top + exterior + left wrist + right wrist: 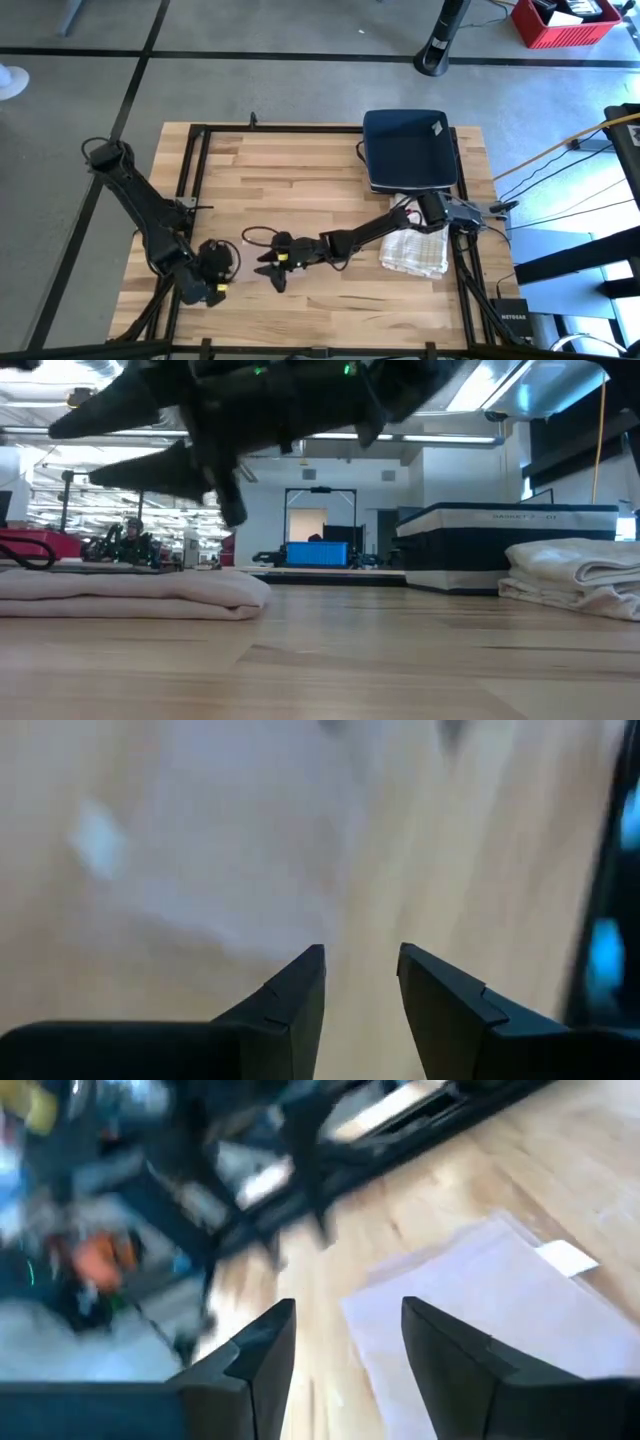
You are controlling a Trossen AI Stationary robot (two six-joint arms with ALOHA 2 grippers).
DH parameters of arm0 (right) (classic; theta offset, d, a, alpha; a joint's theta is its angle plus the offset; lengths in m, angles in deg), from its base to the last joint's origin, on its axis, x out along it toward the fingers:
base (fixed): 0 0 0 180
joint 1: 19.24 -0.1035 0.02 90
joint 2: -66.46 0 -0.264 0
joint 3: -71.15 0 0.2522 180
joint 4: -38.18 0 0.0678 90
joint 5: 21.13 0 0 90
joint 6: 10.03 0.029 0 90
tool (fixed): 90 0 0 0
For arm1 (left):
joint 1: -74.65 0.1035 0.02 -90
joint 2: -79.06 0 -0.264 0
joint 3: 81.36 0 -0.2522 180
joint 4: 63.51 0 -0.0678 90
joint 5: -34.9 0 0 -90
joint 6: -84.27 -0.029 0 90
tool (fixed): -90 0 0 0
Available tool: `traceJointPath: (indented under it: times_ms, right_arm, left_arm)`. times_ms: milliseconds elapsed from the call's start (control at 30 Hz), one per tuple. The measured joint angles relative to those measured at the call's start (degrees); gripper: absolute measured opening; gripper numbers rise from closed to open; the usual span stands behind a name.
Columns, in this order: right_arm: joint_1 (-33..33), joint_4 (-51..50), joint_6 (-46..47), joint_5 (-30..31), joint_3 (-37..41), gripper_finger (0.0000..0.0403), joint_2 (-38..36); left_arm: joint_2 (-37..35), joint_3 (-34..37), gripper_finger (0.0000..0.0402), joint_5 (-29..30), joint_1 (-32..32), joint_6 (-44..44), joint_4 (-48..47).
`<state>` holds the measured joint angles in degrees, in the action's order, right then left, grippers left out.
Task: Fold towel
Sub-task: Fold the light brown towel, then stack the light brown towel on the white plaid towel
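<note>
Two dark robot arms work over a slatted light-wood table (300, 190), seen from above. The right gripper (271, 272) reaches across from its base at the table's right edge to the middle of the front half, hanging over the boards. In its own wrist view, the right gripper's two dark fingers (262, 1342) stand apart with nothing between them, above a flat, pale folded towel with a small white tag (480, 1315). From table height, that pale folded towel (130, 590) lies flat on the wood at the left. A stack of white folded towels (413, 252) sits well apart from it near the right edge, just in front of a dark blue rectangular bin (408, 150) at the table's far right corner. The left gripper (212, 268) moves above the front left of the table; its fingers (300, 985) are also parted and hold nothing, though what lies beneath them is too blurred to tell
</note>
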<state>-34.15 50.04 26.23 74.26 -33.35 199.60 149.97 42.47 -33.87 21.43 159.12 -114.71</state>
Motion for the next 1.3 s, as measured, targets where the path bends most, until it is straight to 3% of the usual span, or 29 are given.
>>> traceJointPath:
  times_ms: [100, 167, 333, 633, 733, 900, 1100, 1300]
  right_arm:
    - [0.0, -9.0, -8.6, -3.0, 0.0, 0.0184, -2.7]
    - [-0.1, -16.3, -14.0, -2.6, -0.1, 0.0183, -3.5]
    - [-0.6, -27.4, -16.7, -1.3, 0.1, 0.0183, -3.3]
    - [-0.4, -35.4, -17.5, -1.5, 0.1, 0.0183, -3.8]
    - [-0.4, -41.7, -17.7, -3.1, 0.1, 0.0183, -7.7]
    - [-0.9, -54.7, -14.6, -0.1, 1.5, 0.0184, -15.6]
    - [-0.8, -50.1, -1.8, 0.0, 7.8, 0.0194, -18.0]
    - [0.7, -34.6, 12.5, 0.0, 15.7, 0.0258, -16.5]
  left_arm:
    - [-0.2, 1.0, 0.0123, 13.9, 0.0, -2.3, 1.5]
    - [0.9, 2.7, 0.0123, 17.5, 0.9, -3.3, 3.8]
    - [6.0, 8.1, 0.0123, 17.4, 3.9, -3.0, 10.1]
    - [13.2, 9.2, 0.0123, 7.7, 6.0, -0.5, 14.0]
    - [13.0, 8.6, 0.0123, 6.5, 6.0, -0.5, 14.3]
    - [11.5, 7.5, 0.0123, 7.6, 6.9, -3.2, 14.4]
    - [12.2, 7.6, 0.0123, 11.2, 6.7, -3.7, 14.4]
    - [12.3, 7.6, 0.0123, 12.3, 6.7, -6.1, 16.9]
